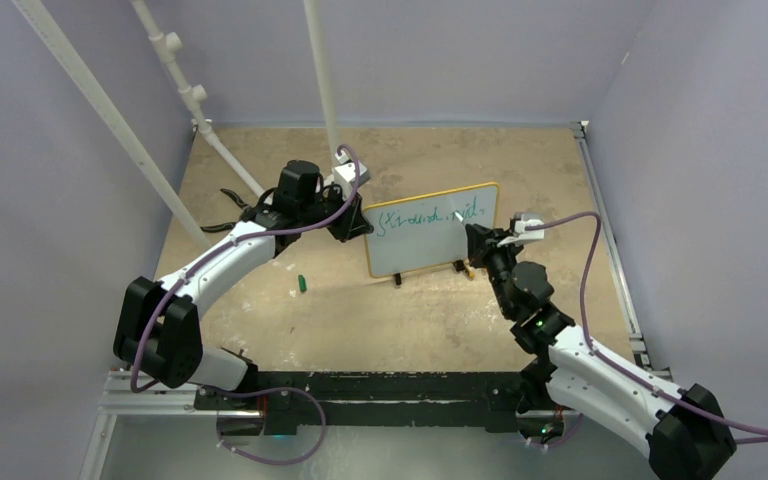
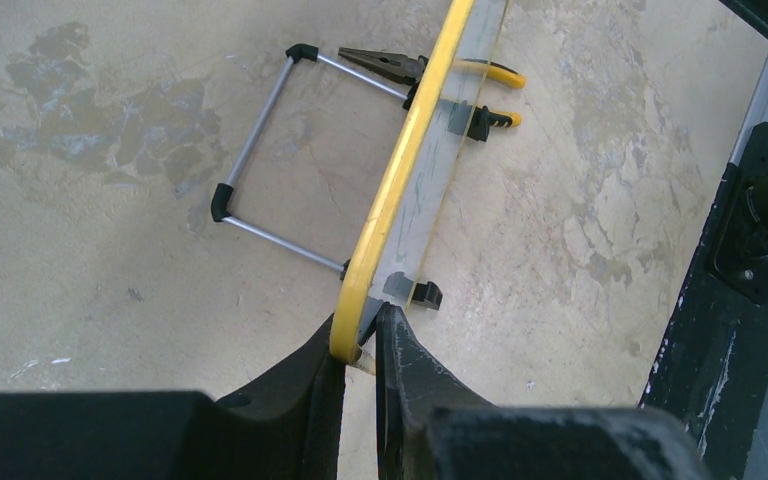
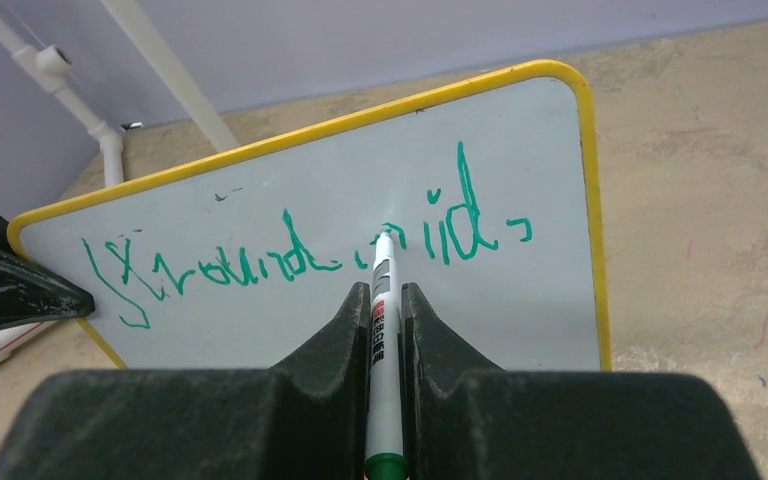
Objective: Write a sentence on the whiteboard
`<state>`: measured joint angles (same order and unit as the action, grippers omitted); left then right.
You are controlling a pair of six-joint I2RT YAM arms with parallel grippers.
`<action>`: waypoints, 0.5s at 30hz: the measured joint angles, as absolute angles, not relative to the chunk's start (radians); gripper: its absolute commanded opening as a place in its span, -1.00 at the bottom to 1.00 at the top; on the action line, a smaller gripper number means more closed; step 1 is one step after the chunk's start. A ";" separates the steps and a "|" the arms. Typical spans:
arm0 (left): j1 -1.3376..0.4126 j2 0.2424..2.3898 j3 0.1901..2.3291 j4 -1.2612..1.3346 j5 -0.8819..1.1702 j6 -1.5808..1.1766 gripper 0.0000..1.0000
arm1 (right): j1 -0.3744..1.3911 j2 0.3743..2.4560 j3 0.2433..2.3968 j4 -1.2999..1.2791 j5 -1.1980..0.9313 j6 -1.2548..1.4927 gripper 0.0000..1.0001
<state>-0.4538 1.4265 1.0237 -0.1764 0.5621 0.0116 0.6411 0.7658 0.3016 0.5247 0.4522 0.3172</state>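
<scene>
Right gripper is closed on a white marker. The thin round body of the marker sits in the groove between the two matte black fingers and points straight forward. Its tip stands at the sentence, in a gap between two groups of letters; whether it really touches the surface I cannot tell. The sentence is one line of shaky green cursive, running from far left of this gripper to a little right of the tip.

It lies on the upper half of the whiteboard, a smooth glossy rectangle with a thin yellow frame and rounded corners, standing directly in front of the right gripper.

Left gripper is closed on the yellow frame at one edge, one black finger on each face. Just beyond its fingertips small black feet stick out from the board. On the other side a thin grey wire stand with black corner pieces reaches onto the table, which is beige, mottled and worn.

Further ahead of the left gripper lie pliers with yellow handles, partly hidden by the board. A small green object lies between the left gripper and the arm bases.
</scene>
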 measured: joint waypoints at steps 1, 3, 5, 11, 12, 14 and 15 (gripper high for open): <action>-0.454 1.427 1.024 -0.176 0.562 0.012 -1.00 | 0.641 0.768 0.302 0.527 0.452 0.316 -1.00; -0.454 1.427 1.024 -0.176 0.562 0.012 -1.00 | 0.641 0.770 0.302 0.532 0.452 0.314 -1.00; -0.454 1.427 1.024 -0.176 0.562 0.012 -1.00 | 0.641 0.773 0.302 0.535 0.452 0.313 -1.00; -0.454 1.427 1.024 -0.176 0.562 0.012 -1.00 | 0.641 0.773 0.302 0.540 0.454 0.313 -1.00; -0.454 1.427 1.024 -0.176 0.562 0.012 -1.00 | 0.641 0.773 0.302 0.540 0.455 0.314 -1.00; -0.454 1.427 1.024 -0.176 0.562 0.012 -1.00 | 0.641 0.772 0.302 0.540 0.458 0.314 -1.00; -0.454 1.427 1.024 -0.176 0.562 0.012 -1.00 | 0.641 0.772 0.302 0.540 0.460 0.314 -1.00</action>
<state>-0.4538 1.4265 1.0237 -0.1761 0.5621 0.0116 0.6411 0.7723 0.3016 0.5400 0.4599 0.3141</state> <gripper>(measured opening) 0.134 0.139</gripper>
